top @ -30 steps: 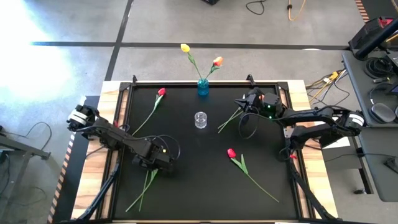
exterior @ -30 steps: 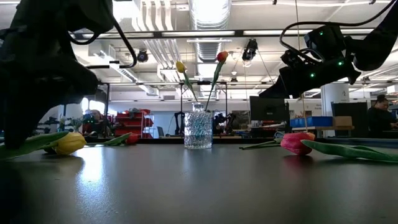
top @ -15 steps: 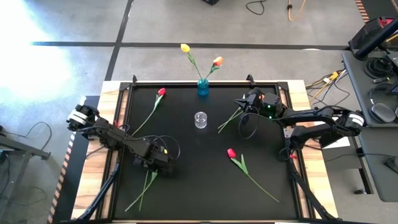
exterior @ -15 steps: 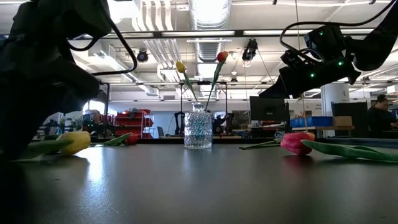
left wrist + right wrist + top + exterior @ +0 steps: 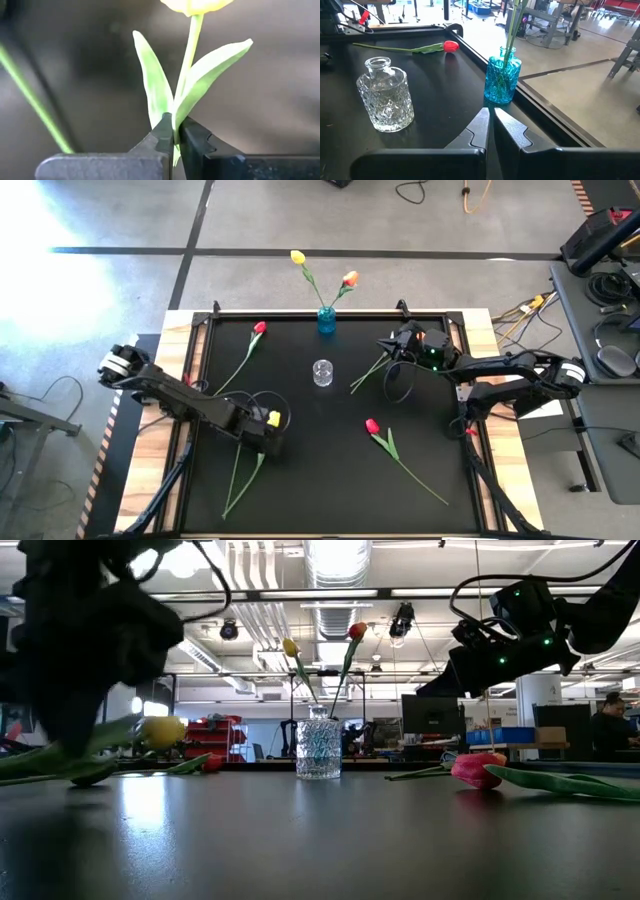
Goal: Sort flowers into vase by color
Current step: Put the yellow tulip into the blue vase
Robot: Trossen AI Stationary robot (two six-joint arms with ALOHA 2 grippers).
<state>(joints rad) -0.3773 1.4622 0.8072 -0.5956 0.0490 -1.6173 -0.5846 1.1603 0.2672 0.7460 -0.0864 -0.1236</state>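
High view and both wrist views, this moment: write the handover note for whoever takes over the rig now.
Left gripper: shut on the yellow tulip by its stem, near the table's left front.
Right gripper: shut, empty, hovering near the blue vase.
Done: blue vase holds a yellow flower and an orange-red flower.
Left: held tulip; red tulip far left; red tulip right front; stem by right gripper. Clear vase is empty.

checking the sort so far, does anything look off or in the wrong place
The blue vase holds a yellow tulip together with an orange-red one, so colours are mixed. The clear vase has no flowers in it.
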